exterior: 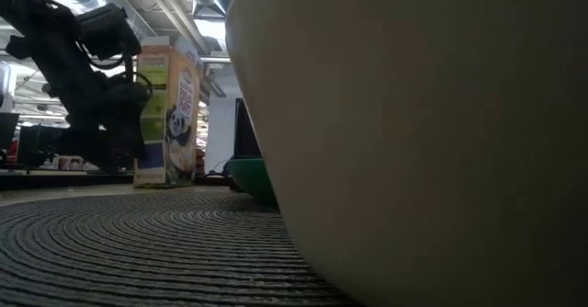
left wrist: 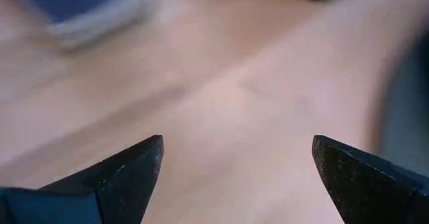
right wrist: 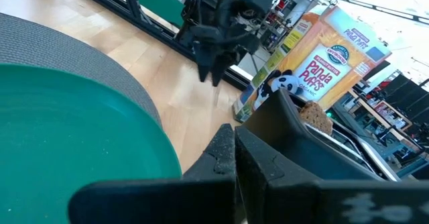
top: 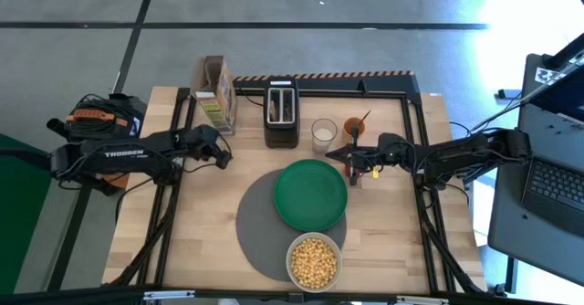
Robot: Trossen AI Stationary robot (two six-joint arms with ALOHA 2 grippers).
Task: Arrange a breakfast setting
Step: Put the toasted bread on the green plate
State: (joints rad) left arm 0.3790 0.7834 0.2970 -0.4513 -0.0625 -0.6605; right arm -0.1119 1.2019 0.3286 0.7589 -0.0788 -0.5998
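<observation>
Pale and close, the bowl (top: 313,261) of yellow cereal (top: 314,263) sits at the near edge of the round grey mat (top: 258,225), and in the low view its wall blocks most of what we could see across the table. Just behind it, the green plate (top: 311,194) lies half on the mat. Beyond the plate stand the black toaster (top: 281,111) with a toast slice (right wrist: 315,116) in its slot, a glass of milk (top: 323,134) and an orange cup (top: 354,127).

The right gripper (top: 354,165) reaches in high by the plate's right rim, in front of the orange cup; we see its fingers pressed together. The left gripper (top: 222,153) hovers over bare wood left of the toaster, fingers (left wrist: 127,174) spread apart.

Farther back, the cereal box (right wrist: 315,60) reads "Panda Puffs". The left arm (top: 119,154) carries the word "TROSSEN".
</observation>
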